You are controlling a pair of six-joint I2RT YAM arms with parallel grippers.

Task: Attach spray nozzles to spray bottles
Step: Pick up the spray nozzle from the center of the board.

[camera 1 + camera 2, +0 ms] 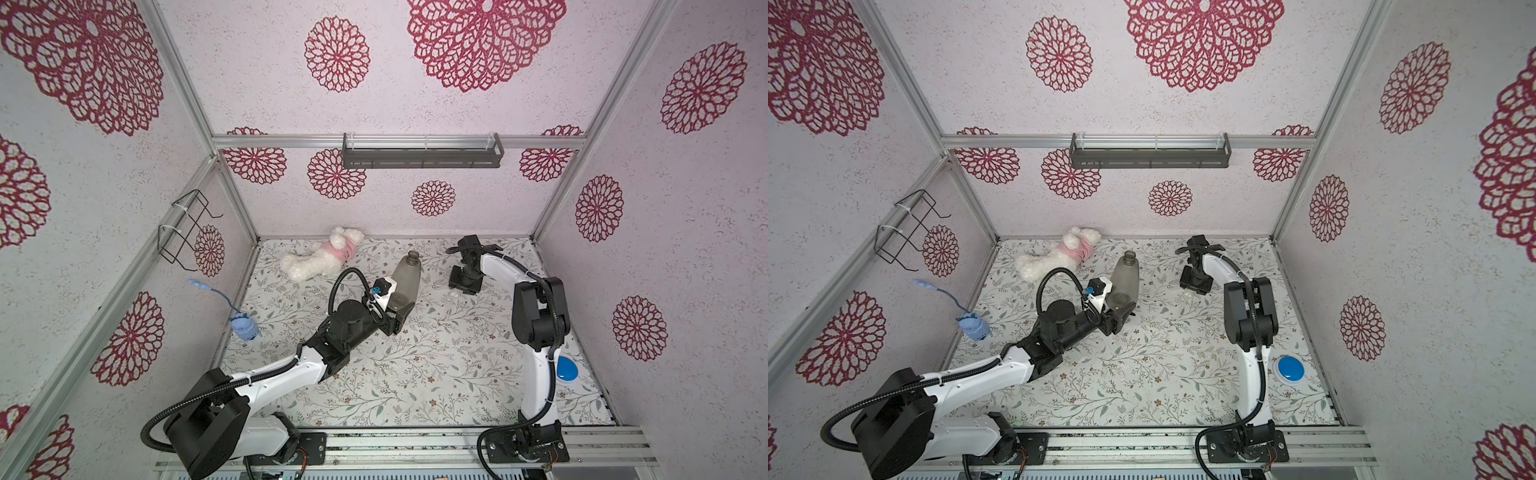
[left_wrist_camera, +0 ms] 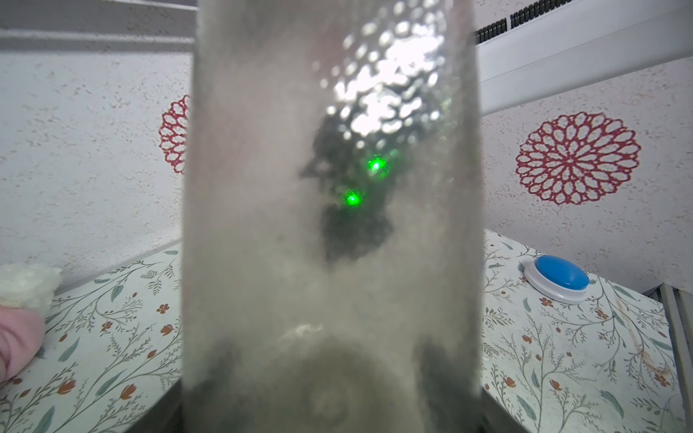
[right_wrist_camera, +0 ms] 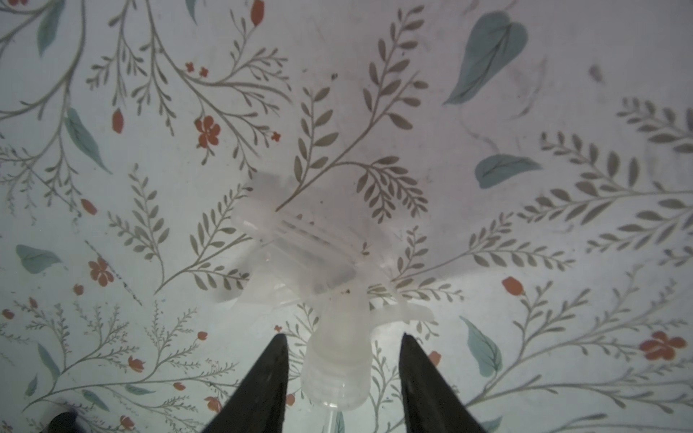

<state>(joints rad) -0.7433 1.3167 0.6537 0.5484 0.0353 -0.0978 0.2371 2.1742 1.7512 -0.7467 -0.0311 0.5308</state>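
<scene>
Left gripper (image 1: 395,316) clamps the grey bottle (image 1: 405,278) upright mid-table; right gripper (image 3: 341,360) straddles the clear nozzle (image 3: 337,307) lying on the mat (image 3: 525,262), jaws not yet touching; next, pinch its collar, lift, carry to the neck.

A white plush toy (image 1: 322,255) dressed in pink is shown lying on the floral table cover (image 1: 415,374) near the back wall. A blue push button (image 1: 1291,368) on a white base is seen at the cover's right edge. A grey shelf (image 1: 422,154) and a black wire rack (image 1: 185,226) are mounted on the walls, and a small blue fan-like gadget (image 1: 243,326) stands on the cover by the left wall.
</scene>
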